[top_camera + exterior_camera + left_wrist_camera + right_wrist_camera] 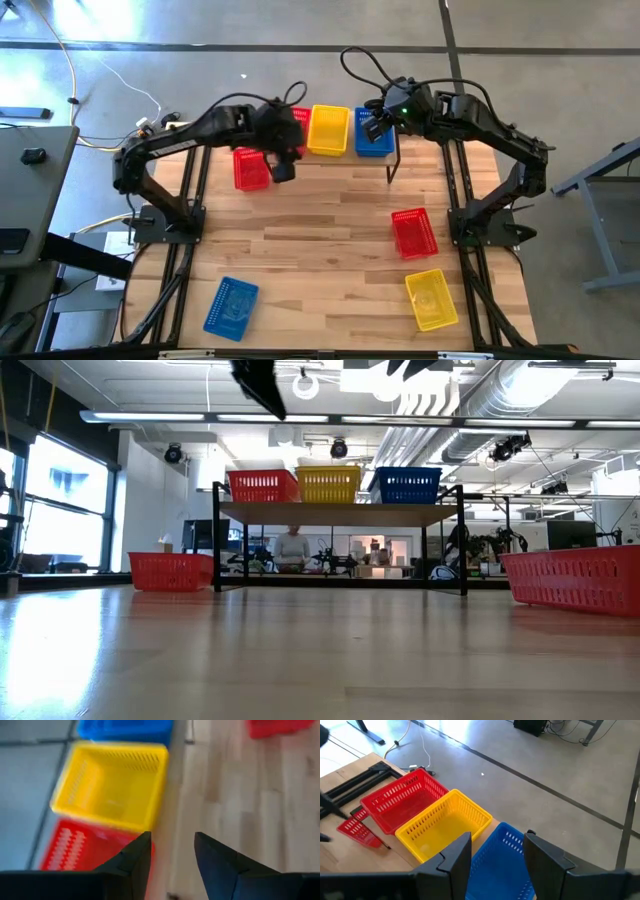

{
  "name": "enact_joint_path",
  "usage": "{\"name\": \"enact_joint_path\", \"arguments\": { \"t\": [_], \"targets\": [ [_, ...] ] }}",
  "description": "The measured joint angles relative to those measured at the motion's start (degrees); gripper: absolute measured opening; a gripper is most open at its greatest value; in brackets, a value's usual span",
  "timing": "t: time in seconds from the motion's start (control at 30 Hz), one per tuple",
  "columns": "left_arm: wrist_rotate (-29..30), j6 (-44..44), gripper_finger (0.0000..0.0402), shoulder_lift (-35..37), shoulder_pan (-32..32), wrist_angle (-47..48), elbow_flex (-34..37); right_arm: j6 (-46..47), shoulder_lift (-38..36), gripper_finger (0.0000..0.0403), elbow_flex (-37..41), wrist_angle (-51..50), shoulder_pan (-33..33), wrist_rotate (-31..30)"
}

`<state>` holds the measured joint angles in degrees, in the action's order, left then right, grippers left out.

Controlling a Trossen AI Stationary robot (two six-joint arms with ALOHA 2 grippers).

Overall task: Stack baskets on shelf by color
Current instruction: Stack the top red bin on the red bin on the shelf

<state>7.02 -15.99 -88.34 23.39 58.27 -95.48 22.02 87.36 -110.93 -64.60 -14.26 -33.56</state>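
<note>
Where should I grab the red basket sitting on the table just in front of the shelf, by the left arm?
Take that red basket by one long side wall at the rim, coming straight down. It sits upright and open-topped, so the thin mesh wall fits between the fingers. The left gripper, empty and open, hovers beside it; approach from the table side, away from the shelf.

Plastic mesh baskets (329,129) (wooden shelf (340,513))

No legible txt, labels or nos. anywhere

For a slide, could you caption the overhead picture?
Two dark arms hover over a wooden shelf holding red, yellow and blue plastic mesh baskets; four more lie on the table.
</note>
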Motion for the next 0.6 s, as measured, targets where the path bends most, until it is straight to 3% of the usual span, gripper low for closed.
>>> {"name": "enact_joint_path", "arguments": {
  "t": [0.2, 0.43, 0.6],
  "targets": [
    [-1.46, 4.87, 0.013, 5.12, 0.18, 5.68, 3.49, 0.2, 0.01, 0.0161, 0.0, 0.02, 0.0, 0.97],
    [-0.9, 8.91, 0.0133, 14.9, -0.09, 4.4, 16.75, 0.2, 0.01, 0.0161, 0.0, 0.07, 0.0, 2.44],
    [3.74, 11.74, 0.0133, 20.66, -1.82, 3.97, 25.73, 0.2, 0.01, 0.0161, 0.0, 0.11, 0.0, 2.12]
  ]
}}
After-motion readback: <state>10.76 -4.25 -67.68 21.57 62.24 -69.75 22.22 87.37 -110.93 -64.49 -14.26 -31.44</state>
